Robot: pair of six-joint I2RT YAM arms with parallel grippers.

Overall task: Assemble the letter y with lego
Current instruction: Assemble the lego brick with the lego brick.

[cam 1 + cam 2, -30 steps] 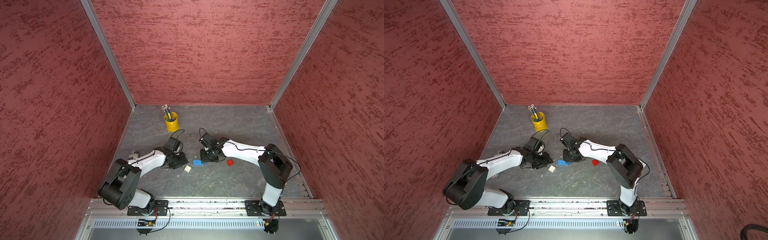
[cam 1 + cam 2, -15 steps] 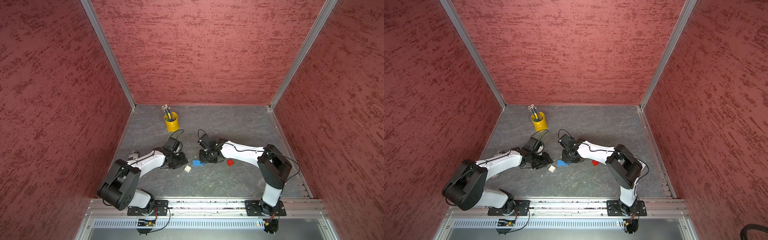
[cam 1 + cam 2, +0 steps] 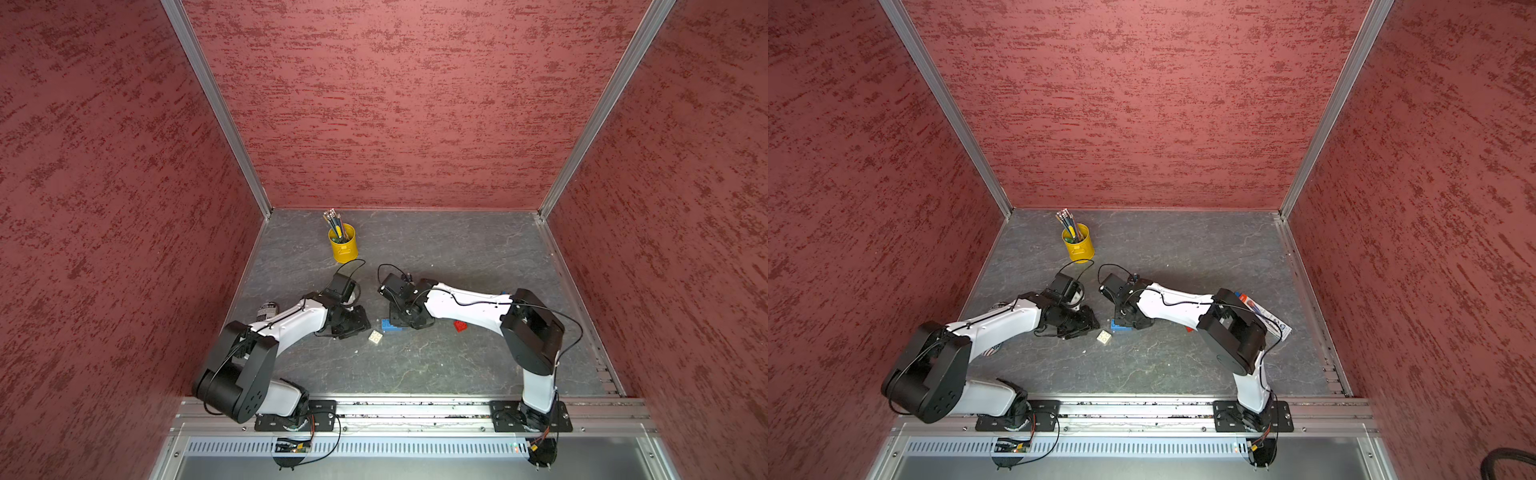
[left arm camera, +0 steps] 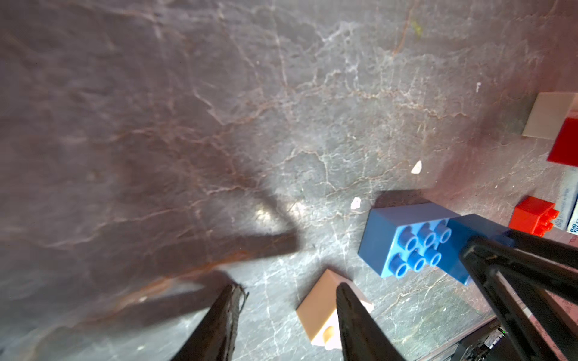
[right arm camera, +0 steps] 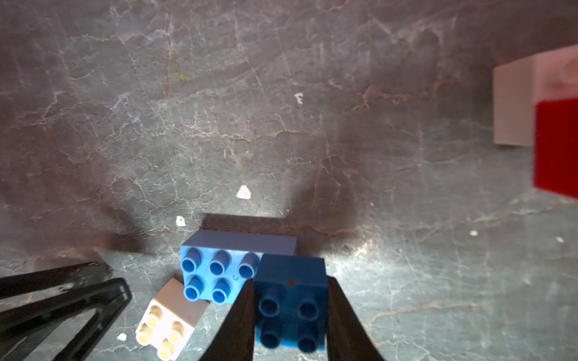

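Just illegible print, pkt (image 4: 570, 197) by red lego (image 4: 531, 215)

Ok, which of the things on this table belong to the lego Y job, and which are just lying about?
Job: long blue brick, small blue brick, white brick, red brick, second red brick, second white brick.
Lying about: yellow pencil cup, small can, printed packet.

Blue long brick (image 5: 215, 272), blue small brick (image 5: 291, 300), cream-white brick (image 5: 165, 325), red brick (image 3: 460, 325), yellow cup (image 3: 343, 248), grey white-veined tabletop (image 3: 436, 257), mottled dark-red walls (image 3: 395, 104), black-and-white arms (image 3: 291, 322).
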